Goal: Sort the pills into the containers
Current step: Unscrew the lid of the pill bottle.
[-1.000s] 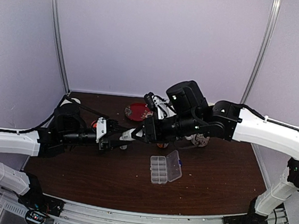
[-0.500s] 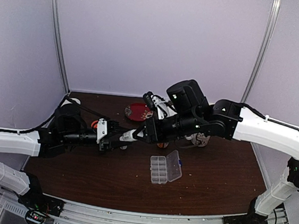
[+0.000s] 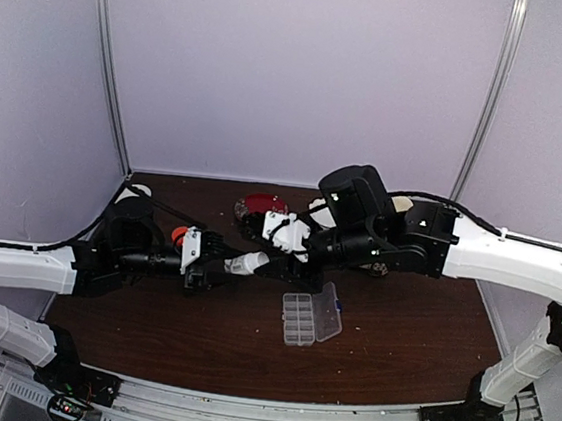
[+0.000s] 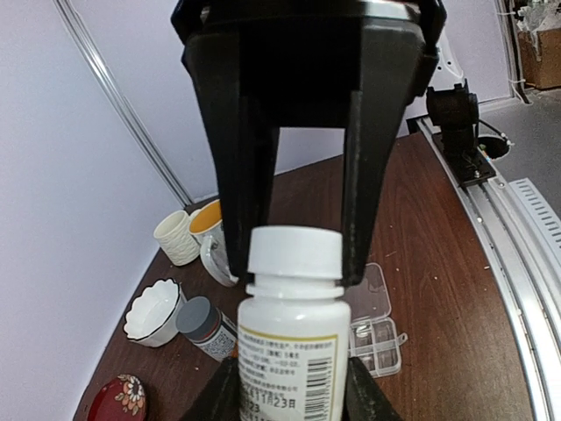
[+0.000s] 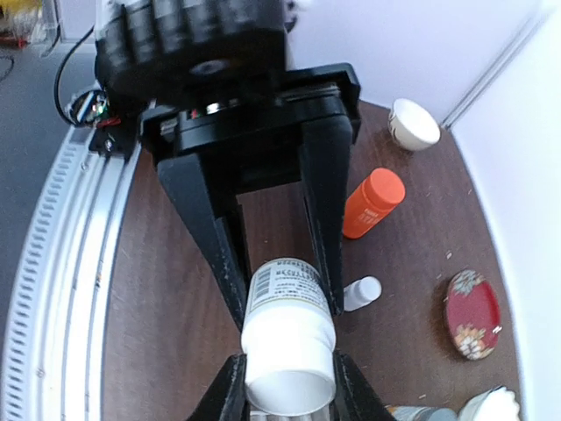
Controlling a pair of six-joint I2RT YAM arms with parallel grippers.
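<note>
A white pill bottle [image 3: 245, 263] with a printed label hangs above the table between both arms. My left gripper [image 4: 292, 386] is shut on its body [image 4: 292, 351]. My right gripper [image 5: 287, 381] is shut on its white cap [image 5: 289, 351] from the opposite end. In the left wrist view the right fingers [image 4: 355, 219] flank the cap [image 4: 294, 254]. The clear organizer box [image 3: 310, 319] lies with its lid open on the table below and to the right, also seen behind the bottle [image 4: 381, 324]. No pills show in any view.
An orange bottle [image 5: 372, 203], a small white bottle [image 5: 361, 293] and a red dish [image 5: 473, 314] lie on the table beyond the held bottle. A white bowl [image 5: 414, 124], a ribbed cup [image 4: 177, 237], a scalloped bowl [image 4: 156, 311] and a grey-capped bottle [image 4: 203, 324] stand nearby.
The right arm has swung lower and nearer over the bottle, and its jaws have closed onto the cap. The left gripper has kept its hold on the bottle.
</note>
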